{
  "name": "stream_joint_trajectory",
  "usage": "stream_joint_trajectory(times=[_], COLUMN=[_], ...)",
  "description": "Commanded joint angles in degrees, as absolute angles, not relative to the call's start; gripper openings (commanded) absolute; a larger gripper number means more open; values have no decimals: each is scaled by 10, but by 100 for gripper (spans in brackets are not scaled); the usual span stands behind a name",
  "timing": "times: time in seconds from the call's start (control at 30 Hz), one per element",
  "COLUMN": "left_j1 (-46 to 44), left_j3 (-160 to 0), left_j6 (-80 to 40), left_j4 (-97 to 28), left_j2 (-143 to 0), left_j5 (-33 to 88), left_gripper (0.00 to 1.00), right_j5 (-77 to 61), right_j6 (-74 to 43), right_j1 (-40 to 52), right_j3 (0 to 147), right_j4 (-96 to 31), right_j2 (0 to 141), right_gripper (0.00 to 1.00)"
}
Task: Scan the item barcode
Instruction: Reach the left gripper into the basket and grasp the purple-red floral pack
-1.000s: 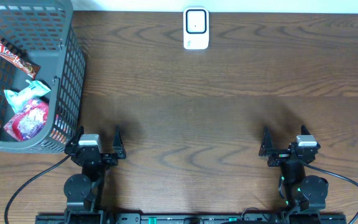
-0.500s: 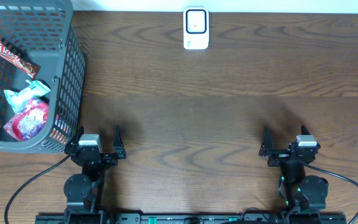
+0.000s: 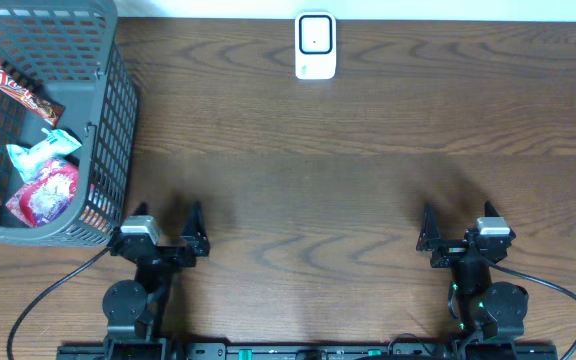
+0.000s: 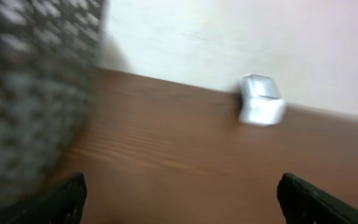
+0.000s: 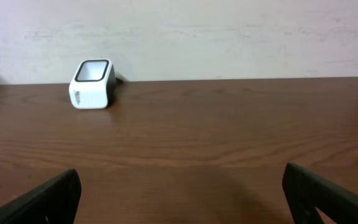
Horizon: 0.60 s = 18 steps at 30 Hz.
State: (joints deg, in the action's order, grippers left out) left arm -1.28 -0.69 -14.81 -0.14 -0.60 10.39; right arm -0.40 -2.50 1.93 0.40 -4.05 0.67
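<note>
- Two pincers spread, both empty: left pincer point(image 3: 161, 222) just beside the basket point(image 3: 118, 130), right pincer point(image 3: 458, 225) well apart.
- Red packet point(image 3: 46, 190) lies inside the basket.
- Judgement: lift it clear of the rim, then turn its barcode toward the scanner point(image 3: 315, 45).

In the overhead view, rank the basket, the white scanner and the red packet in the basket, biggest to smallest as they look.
1. Basket, by far the largest, though cut off by the frame.
2. Red packet and white scanner: too alike to rank; the packet is partly hidden by the basket wall.
</note>
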Motion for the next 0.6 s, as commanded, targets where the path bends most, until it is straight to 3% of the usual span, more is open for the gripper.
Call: stream_joint_trajectory(times=[0.0,0.13,0.33,0.57], left_j1=[-14,-14,-14,-13], left_j3=[-3,-3,-19,-161], left_j6=[-357,-463,-472,-414], left_j4=[-22,49,251,257], left_j2=[-5,-5,-6,-54], left_j5=[225,229,279,177], left_gripper=[98,98,98,98], right_j5=[-1,-1,-1,-1], right_j6=[-20,-20,-20,-20], right_j1=[12,12,12,12], right_j3=[3,3,3,3], right_j4=[-43,-43,-43,-43], right_j2=[4,4,4,4], right_gripper=[99,99,99,99])
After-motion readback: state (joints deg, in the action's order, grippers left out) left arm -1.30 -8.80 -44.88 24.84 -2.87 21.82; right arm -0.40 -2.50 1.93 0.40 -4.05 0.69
